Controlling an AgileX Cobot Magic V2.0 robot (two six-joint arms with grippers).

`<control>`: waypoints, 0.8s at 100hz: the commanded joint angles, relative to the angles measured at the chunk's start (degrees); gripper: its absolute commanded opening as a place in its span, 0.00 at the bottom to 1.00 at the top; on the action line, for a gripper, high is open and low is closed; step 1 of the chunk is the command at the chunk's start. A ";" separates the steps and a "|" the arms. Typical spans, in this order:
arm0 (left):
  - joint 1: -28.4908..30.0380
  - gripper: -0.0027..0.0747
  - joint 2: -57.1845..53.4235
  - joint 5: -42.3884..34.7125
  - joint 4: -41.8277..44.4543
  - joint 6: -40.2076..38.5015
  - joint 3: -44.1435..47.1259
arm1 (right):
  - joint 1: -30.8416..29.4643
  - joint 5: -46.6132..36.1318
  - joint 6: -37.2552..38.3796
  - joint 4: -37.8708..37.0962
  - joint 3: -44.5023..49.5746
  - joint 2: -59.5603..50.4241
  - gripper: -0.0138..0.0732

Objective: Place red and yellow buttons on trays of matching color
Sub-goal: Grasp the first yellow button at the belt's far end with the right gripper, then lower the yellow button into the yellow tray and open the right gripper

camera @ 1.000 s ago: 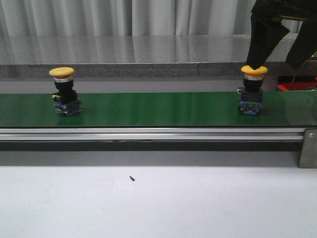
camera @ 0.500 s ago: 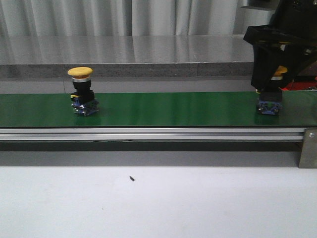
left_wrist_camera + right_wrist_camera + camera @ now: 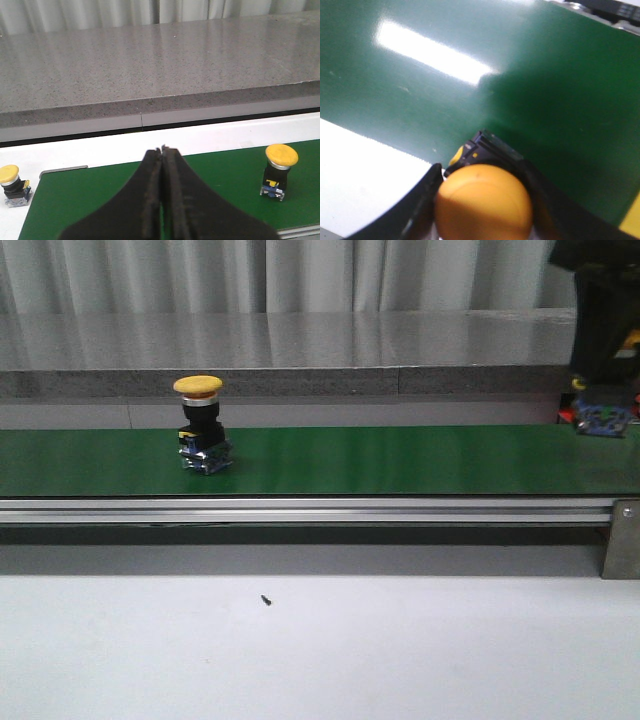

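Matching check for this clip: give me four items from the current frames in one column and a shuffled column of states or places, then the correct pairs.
Items:
1. left gripper
2. right gripper
3. yellow button on the belt
4. yellow button off the belt

States or places:
A. stands upright on the green conveyor belt, untouched
B. fingers pressed together, holding nothing
C. sits on the white surface beside the belt's end
D. closed around a yellow button

Pairs: 1-B, 2-D, 3-A, 4-C

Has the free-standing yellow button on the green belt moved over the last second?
Yes. The yellow button has travelled rightward along the green belt, judged against the fixed black speck on the white table.
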 commanded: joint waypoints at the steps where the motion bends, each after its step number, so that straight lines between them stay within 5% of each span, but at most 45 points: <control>1: -0.45 0.01 0.18 -3.80 -0.88 -0.13 -1.78 | -2.79 1.17 0.25 -0.18 -1.69 -5.17 0.40; 30: -0.45 0.01 0.18 -3.80 -0.88 -0.13 -1.78 | -15.93 3.63 0.47 -0.13 -0.32 -7.63 0.40; 51: -0.45 0.01 0.18 -3.80 -0.88 -0.13 -1.78 | -23.76 -2.81 0.47 -0.13 6.77 -7.63 0.40; 80: -0.45 0.01 0.18 -3.80 -0.88 -0.13 -1.78 | -25.98 -11.03 0.47 2.20 11.45 -4.00 0.40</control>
